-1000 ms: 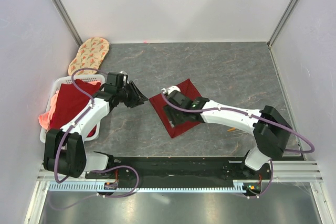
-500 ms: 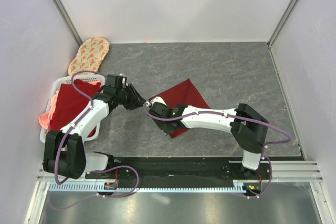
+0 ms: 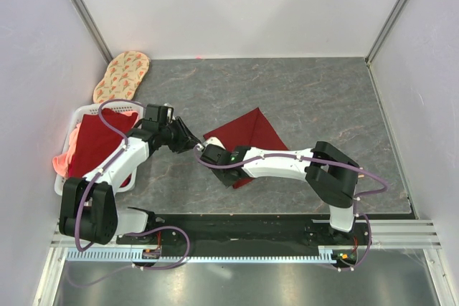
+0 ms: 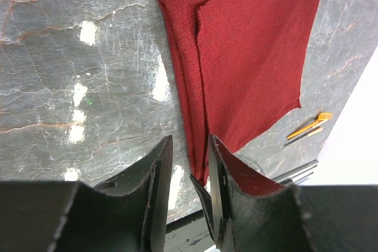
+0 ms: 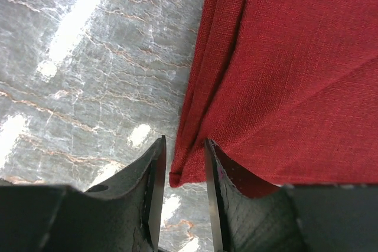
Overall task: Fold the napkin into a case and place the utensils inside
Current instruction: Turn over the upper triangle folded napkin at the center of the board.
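Observation:
The dark red napkin (image 3: 249,132) lies folded in layers on the grey table; it also shows in the left wrist view (image 4: 248,57) and the right wrist view (image 5: 295,75). My right gripper (image 3: 210,154) is low at its left edge. Its jaws (image 5: 183,146) are slightly apart with a folded corner of the napkin between them. My left gripper (image 3: 192,142) sits just left of the napkin's left corner, jaws (image 4: 186,146) slightly apart and empty. The orange-gold utensils (image 4: 308,127) lie on the table beyond the napkin; the right arm hides them in the top view.
A white basket (image 3: 66,177) with bright red and pink cloths stands at the left edge. An oval beige patterned mat (image 3: 122,75) lies at the back left corner. Walls close in the table at left, back and right.
My right arm has lowered its gripper at the napkin's left edge and partly closed the jaws. My left gripper has hardly moved.

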